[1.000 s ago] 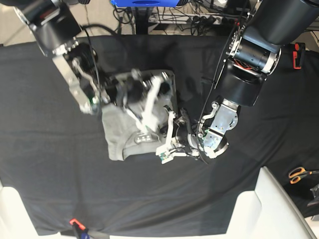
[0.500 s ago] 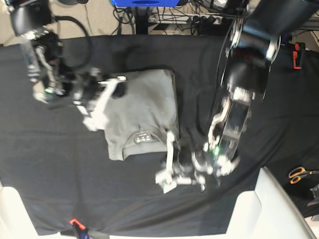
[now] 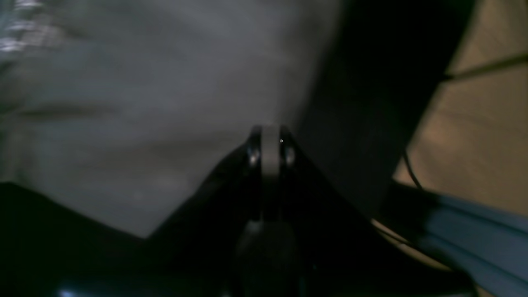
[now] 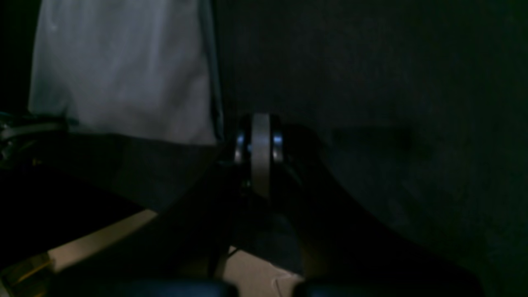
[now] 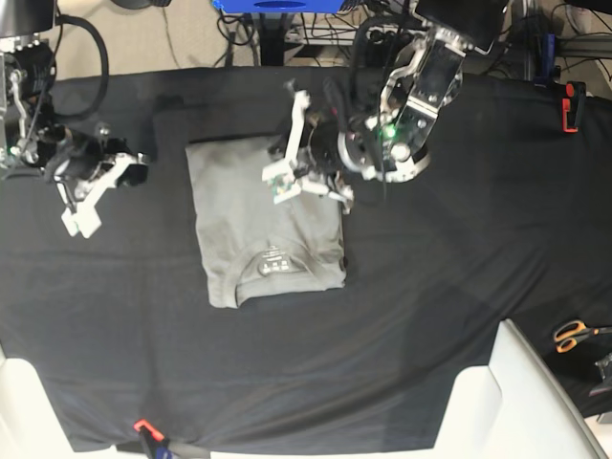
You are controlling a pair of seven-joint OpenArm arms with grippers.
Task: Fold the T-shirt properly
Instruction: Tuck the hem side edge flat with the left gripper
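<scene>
In the base view, the grey T-shirt (image 5: 258, 206) is lying on the black-clothed counter (image 5: 287, 382), folded into a compact, roughly rectangular bundle of soft, matte fabric. Its ribbed collar is curving in an arch at the bundle's lower edge, with small white print showing inside the neck, and shallow creases are running across the cloth. The left tool (image 5: 298, 153), with angular white parts, is hovering over the upper part of the shirt, clenched. The right tool (image 5: 91, 206) is hanging well apart from the bundle, over the dark cloth, also clenched. Orange-handled scissors (image 5: 571, 336) are lying near the counter's edge.

In the left wrist view, smooth grey fabric is spreading behind the closed dark tips, blurred and faintly rippled, with a tan surface (image 3: 474, 136) showing beyond the black cloth.

In the right wrist view, the tips are meeting just beside the shirt's straight folded edge, above finely woven black cloth, gripping nothing.
</scene>
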